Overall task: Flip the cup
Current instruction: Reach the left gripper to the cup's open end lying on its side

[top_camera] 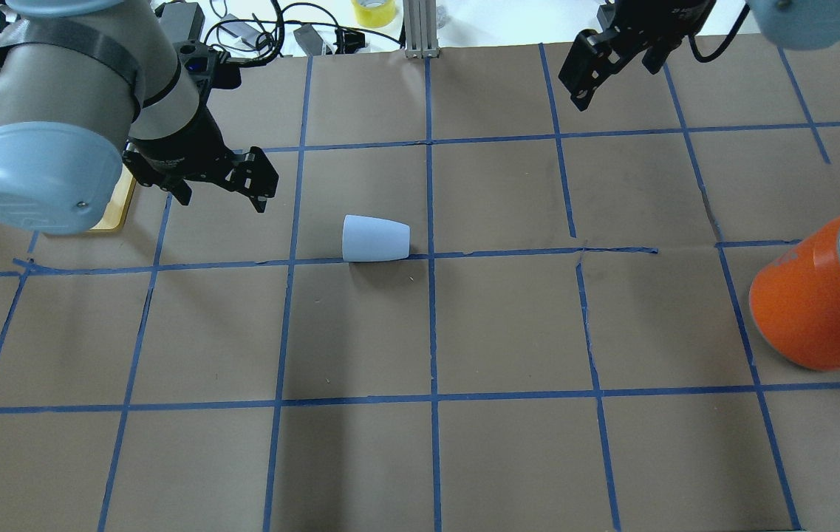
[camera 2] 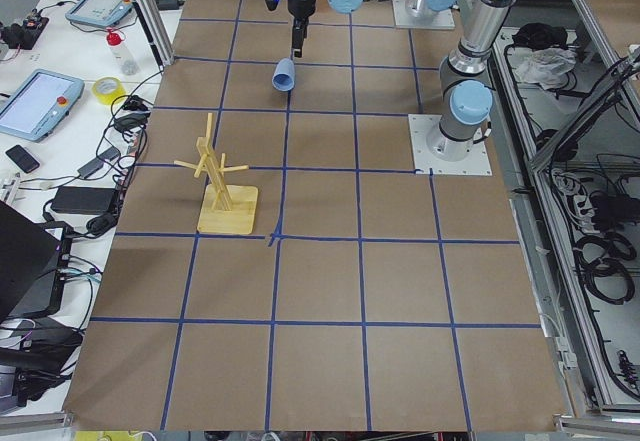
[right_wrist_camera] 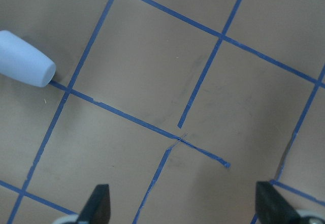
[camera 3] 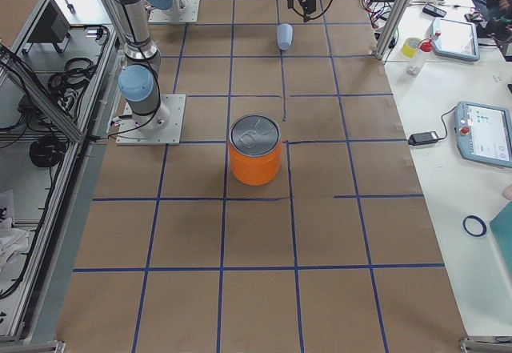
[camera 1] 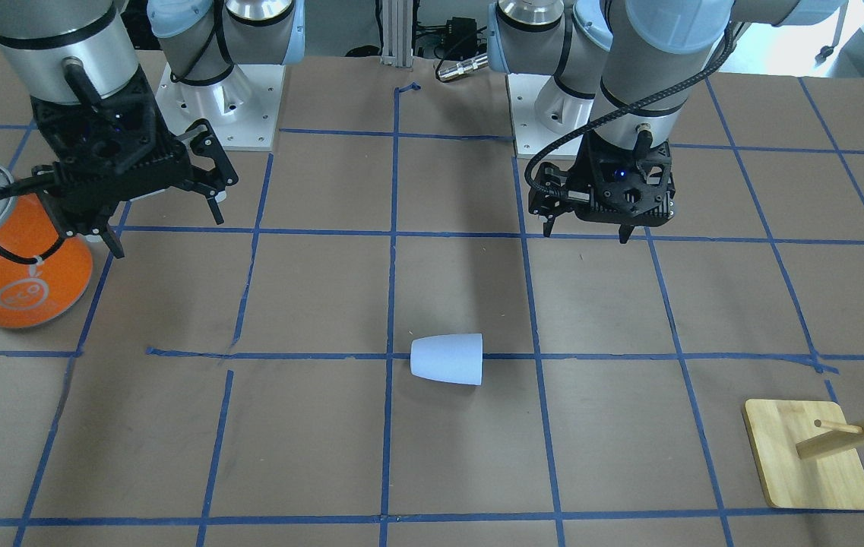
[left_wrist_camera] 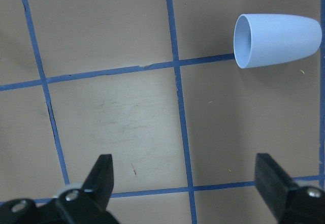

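The pale blue-white cup (camera 1: 448,358) lies on its side on a blue tape line near the table's middle, also in the overhead view (top_camera: 375,238). Its wider rim points toward my left arm's side. My left gripper (camera 1: 587,232) is open and empty, hovering above the table short of the cup; its wrist view shows the cup's open mouth (left_wrist_camera: 277,40) at upper right, beyond the fingertips (left_wrist_camera: 104,173). My right gripper (camera 1: 166,232) is open and empty, raised, well off to the cup's other side; its wrist view shows the cup's closed base end (right_wrist_camera: 25,59) at the far left.
A large orange can with a silver top (camera 1: 14,258) stands under and beside my right gripper, also in the overhead view (top_camera: 818,303). A wooden peg stand on a square base (camera 1: 808,456) stands on my left arm's side. Brown paper with blue tape grid covers the table.
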Motion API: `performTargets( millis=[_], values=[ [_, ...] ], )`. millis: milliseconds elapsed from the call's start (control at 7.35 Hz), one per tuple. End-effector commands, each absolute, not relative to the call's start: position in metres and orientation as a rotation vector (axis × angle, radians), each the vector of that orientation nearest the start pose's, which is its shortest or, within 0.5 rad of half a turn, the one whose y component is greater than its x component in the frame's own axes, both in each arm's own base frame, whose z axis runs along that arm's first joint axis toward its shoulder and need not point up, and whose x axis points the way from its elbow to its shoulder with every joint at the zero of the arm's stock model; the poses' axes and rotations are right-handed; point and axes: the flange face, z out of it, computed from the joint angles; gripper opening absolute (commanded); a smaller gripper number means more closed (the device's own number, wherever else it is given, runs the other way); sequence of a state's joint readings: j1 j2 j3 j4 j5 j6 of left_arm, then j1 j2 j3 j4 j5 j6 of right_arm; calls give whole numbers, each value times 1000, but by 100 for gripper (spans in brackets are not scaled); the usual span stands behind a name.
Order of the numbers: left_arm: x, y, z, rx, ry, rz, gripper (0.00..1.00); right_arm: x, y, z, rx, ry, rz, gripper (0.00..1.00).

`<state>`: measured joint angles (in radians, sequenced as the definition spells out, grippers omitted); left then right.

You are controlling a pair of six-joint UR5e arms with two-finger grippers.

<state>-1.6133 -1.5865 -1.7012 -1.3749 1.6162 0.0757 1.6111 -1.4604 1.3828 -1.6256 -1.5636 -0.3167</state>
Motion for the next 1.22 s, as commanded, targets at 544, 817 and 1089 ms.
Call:
performTargets(
  millis=[544, 817, 1089],
  values=[
    [-151, -518, 425, 217, 3224, -184, 100, 147, -535, 537, 183, 3172, -227, 100],
    [-111, -550, 385, 245, 3361, -145, 100, 148, -536, 531, 154, 3162, -187, 100],
    [-123, -563, 339, 269, 3538, -87, 98, 146, -533, 535, 111, 3167, -196, 100]
  ],
)
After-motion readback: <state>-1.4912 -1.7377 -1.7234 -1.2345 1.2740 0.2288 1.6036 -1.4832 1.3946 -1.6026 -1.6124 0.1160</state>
